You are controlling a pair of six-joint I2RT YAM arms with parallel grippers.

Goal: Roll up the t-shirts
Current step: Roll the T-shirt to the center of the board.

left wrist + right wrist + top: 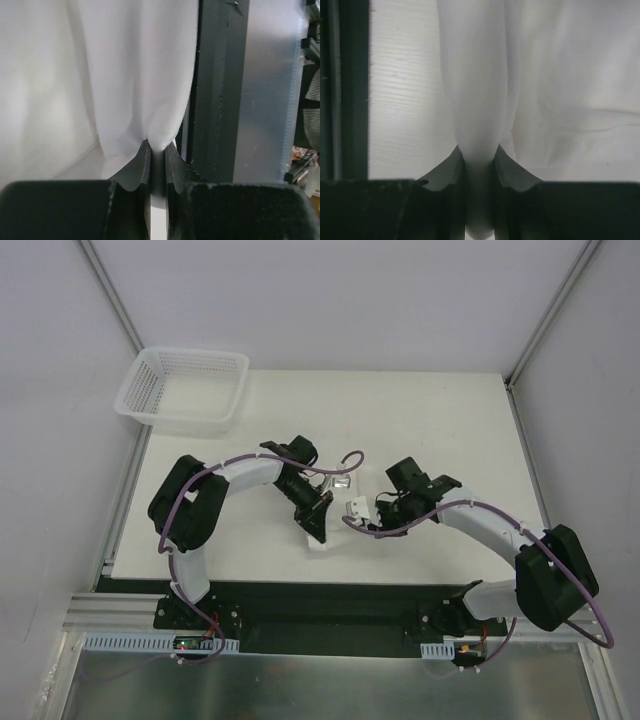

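A white t-shirt [135,75] fills the left wrist view and hangs in folds from my left gripper [158,150], which is shut on a pinched fold of it. The same cloth [560,90] fills the right wrist view, where my right gripper [479,155] is shut on another fold. In the top view the left gripper [318,532] and right gripper [362,508] are close together over the table's near middle. There the white cloth blends into the white table; only small bits show at the fingertips. No neck label shows.
A white mesh basket [185,385] sits at the table's far left corner. The white table [450,420] extends behind both arms. The dark front frame of the table [215,100] lies just right of the left gripper and also shows at the left of the right wrist view [350,90].
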